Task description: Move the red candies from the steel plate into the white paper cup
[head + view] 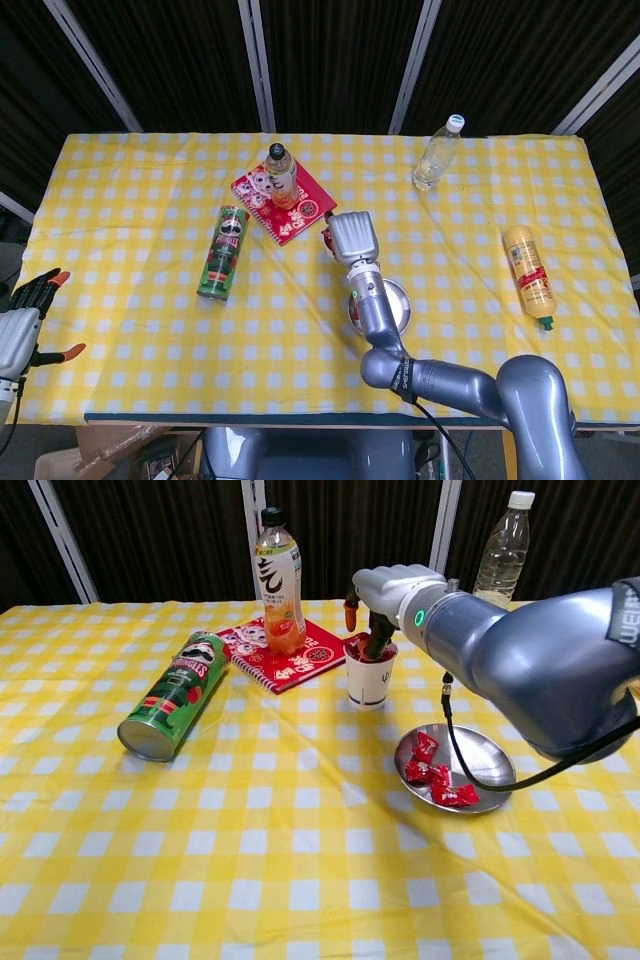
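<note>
Fingers (378, 638) of right hand (392, 592) inside cup (370, 683)

The table (130, 200), covered with a yellow-and-white checked cloth, carried a green Pringles can (176, 692) lying on its side, a red spiral notebook (300, 660), a white paper cup (368, 683), a steel plate (485, 758), a clear water bottle (438, 153) standing upright, and a yellow squeeze bottle (528, 274) lying flat.
</note>
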You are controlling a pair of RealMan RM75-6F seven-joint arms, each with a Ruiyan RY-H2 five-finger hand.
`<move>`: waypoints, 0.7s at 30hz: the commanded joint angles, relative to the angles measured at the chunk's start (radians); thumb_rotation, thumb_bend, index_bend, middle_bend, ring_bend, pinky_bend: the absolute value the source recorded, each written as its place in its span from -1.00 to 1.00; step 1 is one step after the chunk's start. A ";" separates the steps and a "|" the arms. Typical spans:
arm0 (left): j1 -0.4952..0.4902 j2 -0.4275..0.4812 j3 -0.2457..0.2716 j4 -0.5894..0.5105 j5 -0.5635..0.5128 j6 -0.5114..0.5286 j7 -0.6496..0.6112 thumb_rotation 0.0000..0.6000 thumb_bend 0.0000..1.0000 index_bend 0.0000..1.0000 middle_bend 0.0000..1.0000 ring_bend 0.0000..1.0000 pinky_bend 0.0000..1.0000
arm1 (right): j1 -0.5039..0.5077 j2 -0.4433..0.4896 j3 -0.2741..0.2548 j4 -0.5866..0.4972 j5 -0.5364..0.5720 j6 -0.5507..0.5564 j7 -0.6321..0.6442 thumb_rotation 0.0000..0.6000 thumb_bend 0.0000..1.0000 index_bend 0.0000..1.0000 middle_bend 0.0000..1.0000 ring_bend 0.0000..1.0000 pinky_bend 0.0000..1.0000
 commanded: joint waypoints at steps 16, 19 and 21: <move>0.007 -0.006 0.003 0.013 0.027 0.026 0.002 1.00 -0.94 -1.00 -1.00 -1.00 -1.00 | -0.127 0.144 -0.056 -0.372 -0.065 0.215 -0.016 1.00 0.02 -0.29 0.65 0.81 0.85; 0.006 -0.007 0.004 0.010 0.034 0.027 0.004 1.00 -0.94 -1.00 -1.00 -1.00 -1.00 | -0.180 0.156 -0.124 -0.467 -0.094 0.259 -0.009 1.00 -0.08 -0.29 0.65 0.81 0.85; 0.006 -0.007 0.005 0.012 0.037 0.028 0.001 1.00 -0.94 -1.00 -1.00 -1.00 -1.00 | -0.201 0.157 -0.152 -0.497 -0.108 0.276 -0.005 1.00 -0.16 -0.29 0.65 0.81 0.85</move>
